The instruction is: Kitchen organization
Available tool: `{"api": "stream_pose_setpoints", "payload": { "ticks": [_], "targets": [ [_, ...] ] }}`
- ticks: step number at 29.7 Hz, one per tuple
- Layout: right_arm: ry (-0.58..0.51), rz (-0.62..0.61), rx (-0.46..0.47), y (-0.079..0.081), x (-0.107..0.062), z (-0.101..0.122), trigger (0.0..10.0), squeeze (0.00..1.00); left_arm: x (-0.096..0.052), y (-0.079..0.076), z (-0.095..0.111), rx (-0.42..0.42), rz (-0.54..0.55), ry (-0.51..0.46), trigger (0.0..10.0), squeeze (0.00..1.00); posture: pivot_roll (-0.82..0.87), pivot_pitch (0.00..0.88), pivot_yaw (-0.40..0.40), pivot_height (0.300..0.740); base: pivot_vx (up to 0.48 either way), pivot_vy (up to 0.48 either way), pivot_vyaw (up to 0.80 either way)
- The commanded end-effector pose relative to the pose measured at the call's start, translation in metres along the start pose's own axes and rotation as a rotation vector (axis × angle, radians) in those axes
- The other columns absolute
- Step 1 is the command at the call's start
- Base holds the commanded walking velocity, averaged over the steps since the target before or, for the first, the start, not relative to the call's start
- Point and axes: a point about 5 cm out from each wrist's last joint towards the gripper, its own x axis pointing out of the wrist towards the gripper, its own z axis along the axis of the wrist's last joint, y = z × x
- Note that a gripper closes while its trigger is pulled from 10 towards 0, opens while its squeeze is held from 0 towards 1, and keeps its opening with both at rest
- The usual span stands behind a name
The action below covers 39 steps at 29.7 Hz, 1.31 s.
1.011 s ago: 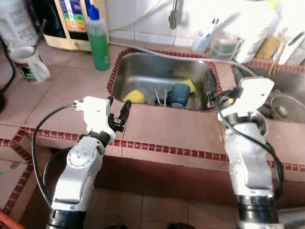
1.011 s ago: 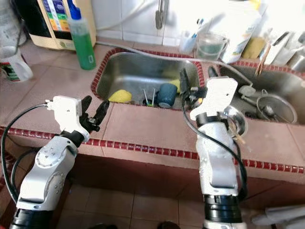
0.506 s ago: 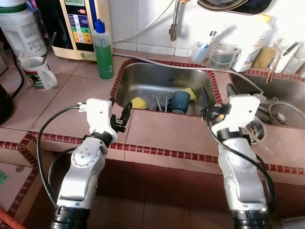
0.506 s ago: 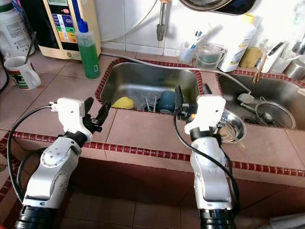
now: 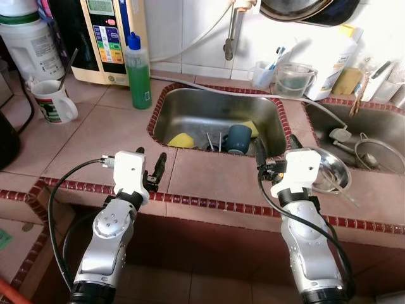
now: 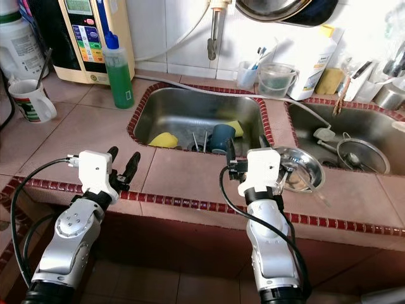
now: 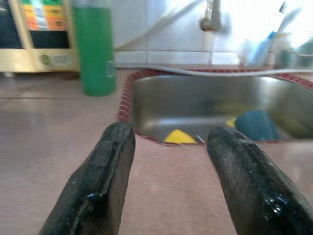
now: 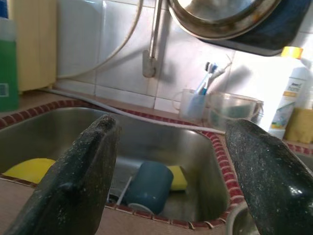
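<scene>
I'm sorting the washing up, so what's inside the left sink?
In the left sink: a blue mug on its side, two yellow sponges, some upright utensils. The counter edge hides the near bottom.

Both grippers hover over the near edge of the tiled surface [image 5: 95, 130], left gripper [image 5: 150, 166] with jaws apart, right gripper [image 5: 276, 147] by a steel bowl [image 5: 330, 171]. The sink [image 5: 190, 107] holds a blue mug [image 5: 238, 139] (lying among yellow sponges). A green bottle [image 5: 138, 71] stands far left.

Both pincers (left [image 5: 150, 166], right [image 5: 276, 147]) drew back from sink [image 5: 209, 107].
</scene>
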Motion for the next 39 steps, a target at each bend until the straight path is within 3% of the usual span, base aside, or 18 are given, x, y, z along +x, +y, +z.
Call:
{"api": "stream_pose_setpoints", "payload": {
  "ticks": [1, 5, 13, 21, 23, 33, 39],
  "targets": [
    [0.012, -0.017, -0.010, -0.003, -0.003, -0.005, 10.0, 0.00, -0.003, 0.006, -0.004, -0.015, 0.043, 0.002, 10.0, 0.00, -0.18, 0.000, -0.006, 0.732, 0.000, 0.000, 0.00],
    [0.010, -0.027, -0.016, -0.005, -0.004, -0.008, 10.0, 0.00, -0.002, 0.011, -0.008, -0.045, 0.066, -0.011, 10.0, 0.00, -0.19, 0.000, -0.008, 0.732, 0.000, 0.000, 0.00],
    [0.023, -0.035, -0.024, -0.005, -0.008, -0.017, 10.0, 0.00, -0.007, 0.022, -0.017, -0.027, 0.102, 0.002, 10.0, 0.00, -0.19, 0.000, -0.011, 0.732, 0.000, 0.000, 0.00],
    [0.031, -0.007, -0.032, -0.003, -0.013, -0.026, 10.0, 0.00, -0.010, 0.019, -0.026, -0.023, 0.102, 0.007, 10.0, 0.00, -0.19, 0.000, -0.013, 0.732, 0.000, 0.000, 0.00],
    [0.018, 0.007, -0.018, -0.003, -0.017, -0.026, 10.0, 0.00, -0.013, 0.018, -0.027, -0.054, 0.099, 0.001, 10.0, 0.00, -0.19, 0.000, -0.009, 0.732, 0.000, 0.000, 0.00],
    [0.010, -0.002, 0.038, -0.007, -0.034, -0.017, 10.0, 0.00, -0.031, 0.016, -0.021, -0.033, 0.029, 0.002, 10.0, 0.00, -0.22, 0.000, -0.012, 0.732, 0.000, 0.000, 0.00],
    [0.010, -0.012, 0.055, -0.010, -0.041, -0.013, 10.0, 0.00, -0.036, 0.006, -0.015, -0.063, 0.015, 0.006, 10.0, 0.00, -0.22, 0.000, -0.021, 0.732, 0.000, 0.000, 0.00]
  ]
}}
